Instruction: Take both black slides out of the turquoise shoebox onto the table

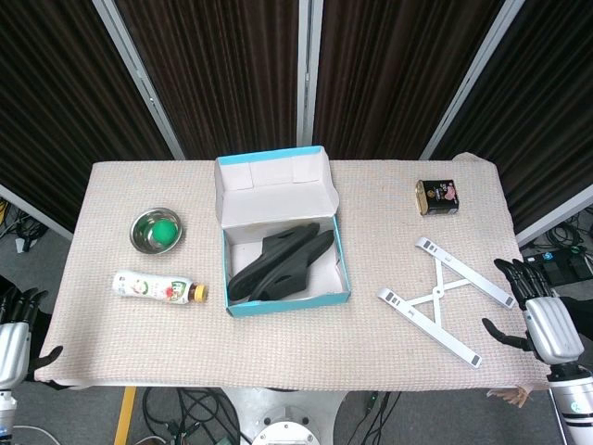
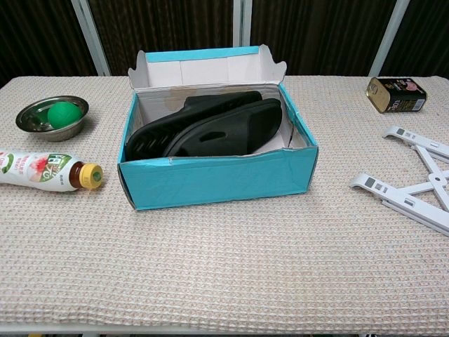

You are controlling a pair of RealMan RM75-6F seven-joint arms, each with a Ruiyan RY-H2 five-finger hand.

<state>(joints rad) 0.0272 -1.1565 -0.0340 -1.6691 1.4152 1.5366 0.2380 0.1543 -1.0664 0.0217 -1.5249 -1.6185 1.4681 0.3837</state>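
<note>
The turquoise shoebox (image 1: 285, 306) stands open at the table's middle, its white lid flap raised at the back; the chest view shows its front wall (image 2: 217, 181). Both black slides (image 1: 283, 264) lie inside it, one overlapping the other, also visible over the wall as slides (image 2: 207, 126). My left hand (image 1: 13, 336) hovers off the table's front-left corner with its fingers apart, holding nothing. My right hand (image 1: 537, 311) is at the front-right edge, fingers spread and empty. Neither hand appears in the chest view.
A steel bowl (image 1: 156, 230) with a green ball and a lying bottle (image 1: 156, 287) sit left of the box. A white folding stand (image 1: 445, 297) lies to the right, close to my right hand. A small dark tin (image 1: 438, 197) sits at the back right.
</note>
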